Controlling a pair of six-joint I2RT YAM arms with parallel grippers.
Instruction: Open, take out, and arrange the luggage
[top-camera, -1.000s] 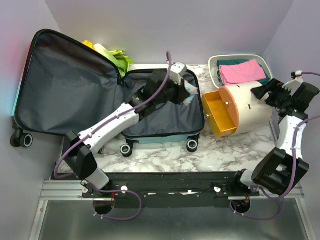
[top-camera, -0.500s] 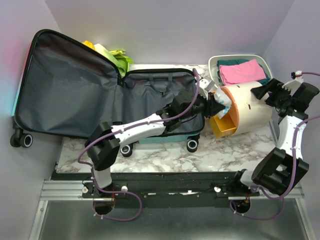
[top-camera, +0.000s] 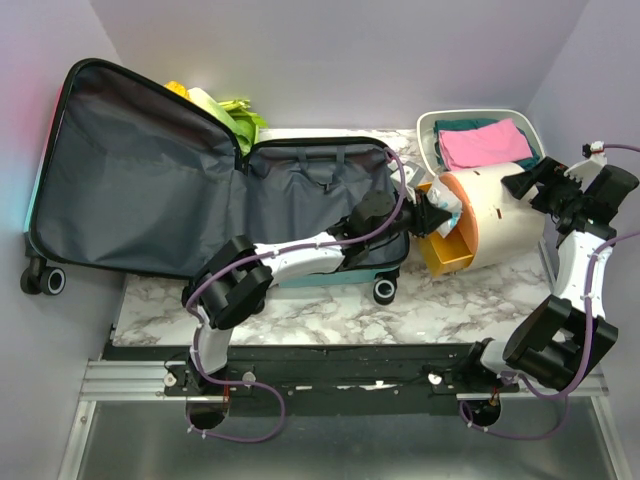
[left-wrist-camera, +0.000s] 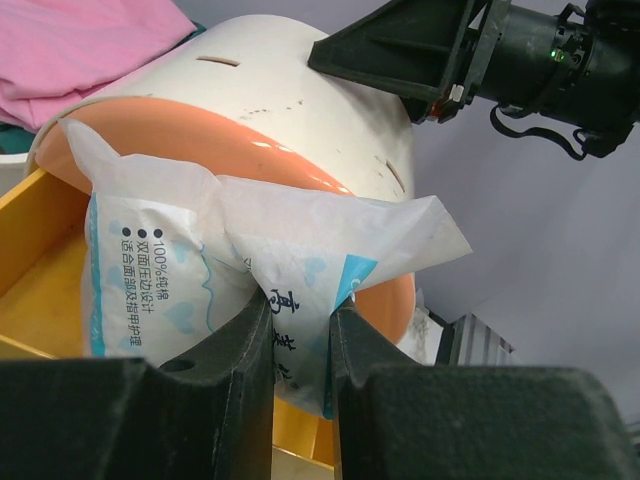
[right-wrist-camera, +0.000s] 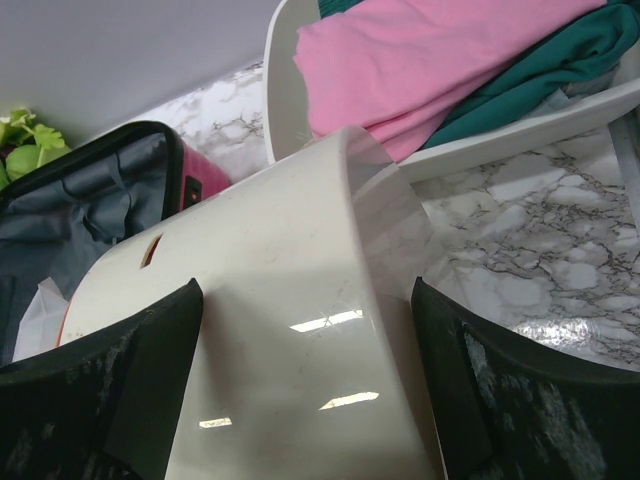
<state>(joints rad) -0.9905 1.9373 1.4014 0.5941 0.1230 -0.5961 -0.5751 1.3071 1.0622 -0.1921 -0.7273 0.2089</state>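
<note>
Now left gripper (left-wrist-camera: 298, 322), clamped on the wipes pack (left-wrist-camera: 180, 270), hovers over the drawer (top-camera: 447, 250), release inside comes next, while right gripper (right-wrist-camera: 305, 305) clasps the drum (right-wrist-camera: 290, 210).

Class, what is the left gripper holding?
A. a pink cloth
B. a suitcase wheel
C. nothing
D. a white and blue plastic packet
D: the left gripper is pinched on the white and blue packet, above the yellow drawer of the white cabinet.
</note>
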